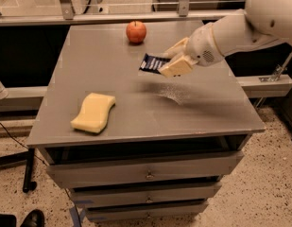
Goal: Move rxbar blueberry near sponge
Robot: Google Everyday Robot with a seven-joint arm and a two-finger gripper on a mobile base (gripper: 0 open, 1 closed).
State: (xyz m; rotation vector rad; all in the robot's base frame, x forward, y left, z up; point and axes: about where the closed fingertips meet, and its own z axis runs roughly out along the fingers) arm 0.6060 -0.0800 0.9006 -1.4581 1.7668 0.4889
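Observation:
My gripper reaches in from the right and is shut on the rxbar blueberry, a dark navy bar with white lettering. It holds the bar above the middle of the grey table. The bar sticks out to the left of the fingers. The pale yellow sponge with wavy sides lies on the table's front left, well to the left of and nearer than the bar.
A red-orange apple stands at the back of the table, just beyond the bar. Drawers run below the tabletop. A rail runs behind the table.

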